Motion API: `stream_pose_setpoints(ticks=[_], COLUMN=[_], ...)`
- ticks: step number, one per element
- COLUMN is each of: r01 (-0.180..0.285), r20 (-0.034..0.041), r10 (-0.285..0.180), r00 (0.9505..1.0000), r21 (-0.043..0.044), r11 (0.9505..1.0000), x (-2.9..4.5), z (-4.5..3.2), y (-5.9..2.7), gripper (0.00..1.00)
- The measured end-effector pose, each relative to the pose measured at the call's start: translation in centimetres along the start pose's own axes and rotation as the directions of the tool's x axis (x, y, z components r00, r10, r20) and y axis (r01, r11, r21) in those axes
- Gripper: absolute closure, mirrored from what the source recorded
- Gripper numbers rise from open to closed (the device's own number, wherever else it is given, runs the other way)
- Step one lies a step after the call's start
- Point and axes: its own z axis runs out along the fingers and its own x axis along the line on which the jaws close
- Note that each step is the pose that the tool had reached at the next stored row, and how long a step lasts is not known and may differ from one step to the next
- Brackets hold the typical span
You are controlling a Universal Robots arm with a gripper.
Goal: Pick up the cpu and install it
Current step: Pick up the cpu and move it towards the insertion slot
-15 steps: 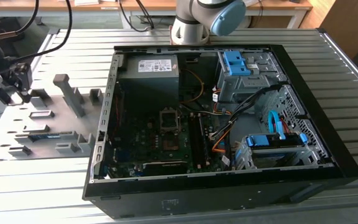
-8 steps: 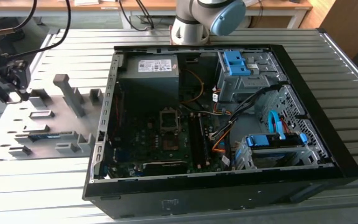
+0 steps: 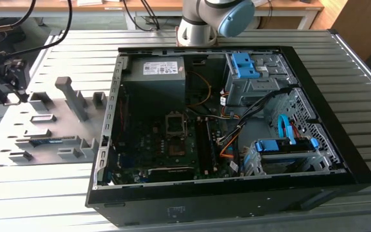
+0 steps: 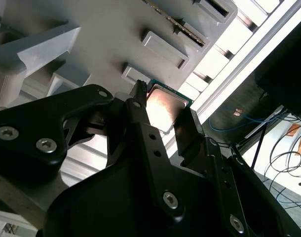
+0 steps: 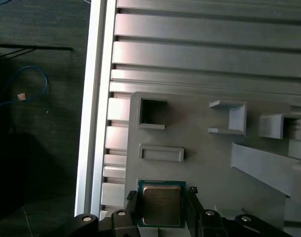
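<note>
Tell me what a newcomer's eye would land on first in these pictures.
The open black computer case, with its motherboard and blue drive brackets laid bare, dominates the middle of the exterior view. In both wrist views the eye goes to the cpu, a silvery square with a green edge, framed by the black gripper over the grey parts tray.

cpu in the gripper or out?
In: both wrist views show the fingers closed against opposite edges of the cpu.
</note>
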Motion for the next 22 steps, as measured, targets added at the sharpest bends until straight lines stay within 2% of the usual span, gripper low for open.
stream_pose_setpoints(ticks=[13, 22], r01=[0.000, 0.000], r20=[0.0000, -0.0001], r10=[0.000, 0.000], r00=[1.0000, 1.0000], r21=[0.0000, 0.0000], r11=[1.0000, 1.0000], x=[0.02, 0.06], z=[-0.97, -2.18], y=[0.01, 0.02], gripper=[0.53, 0.53])
